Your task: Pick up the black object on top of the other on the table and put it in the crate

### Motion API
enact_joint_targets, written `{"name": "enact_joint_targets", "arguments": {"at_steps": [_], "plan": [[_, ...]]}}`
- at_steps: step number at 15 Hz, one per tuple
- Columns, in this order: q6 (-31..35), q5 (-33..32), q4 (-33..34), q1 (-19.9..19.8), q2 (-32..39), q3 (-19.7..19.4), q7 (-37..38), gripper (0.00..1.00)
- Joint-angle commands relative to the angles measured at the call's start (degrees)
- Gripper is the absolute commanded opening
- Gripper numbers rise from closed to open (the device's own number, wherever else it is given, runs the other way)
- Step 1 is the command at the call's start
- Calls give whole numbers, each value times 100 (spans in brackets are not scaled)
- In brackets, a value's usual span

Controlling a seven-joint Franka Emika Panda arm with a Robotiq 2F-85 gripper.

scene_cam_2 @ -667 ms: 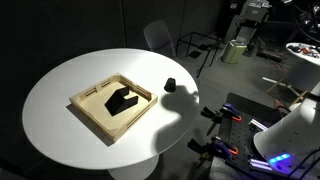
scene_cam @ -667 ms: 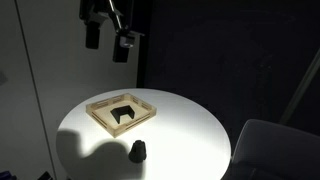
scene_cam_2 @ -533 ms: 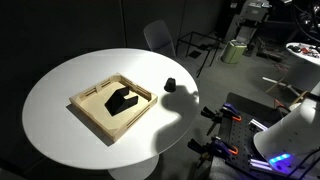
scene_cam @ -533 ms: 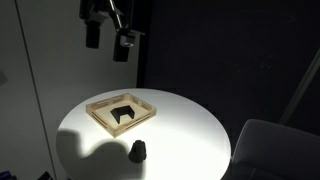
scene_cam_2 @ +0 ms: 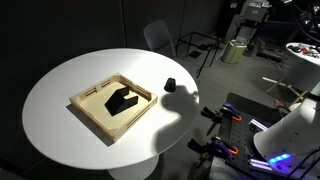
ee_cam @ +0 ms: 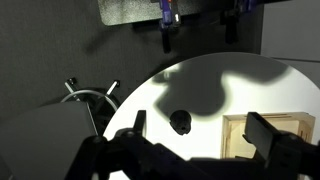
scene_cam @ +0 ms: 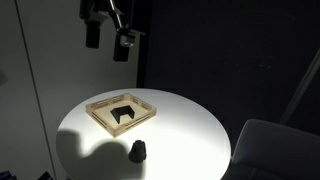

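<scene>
The small chunky black object (scene_cam: pixel 139 151) stands on the round white table (scene_cam: pixel 190 125) near its edge, outside the crate; it also shows in an exterior view (scene_cam_2: pixel 171 85) and in the wrist view (ee_cam: pixel 181 122). I cannot make out the flat black piece under it as separate. The light wooden crate (scene_cam: pixel 97 122) (scene_cam_2: pixel 87 121) (ee_cam: pixel 235 135) lies mid-table and holds a larger black arch block (scene_cam: pixel 123 113) (scene_cam_2: pixel 120 101). My gripper (scene_cam: pixel 122 50) hangs high above the table, open and empty (ee_cam: pixel 205 130), and the black object shows between its fingers far below.
A grey chair (scene_cam: pixel 265 150) stands beside the table. Equipment and cables (scene_cam_2: pixel 240 130) crowd the floor on one side. A metal chair frame (ee_cam: pixel 90 100) shows past the table edge.
</scene>
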Motion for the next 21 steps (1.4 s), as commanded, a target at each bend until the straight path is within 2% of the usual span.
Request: {"name": "enact_joint_targets", "arguments": {"at_steps": [1, 10, 15, 21], "plan": [[-13, 31, 16, -84, 19, 65, -34, 100], [34, 63, 106, -52, 153, 60, -61, 100], [434, 156, 420, 56, 765, 66, -232, 100], [1150, 462, 785, 107, 1592, 32, -848, 100]]}}
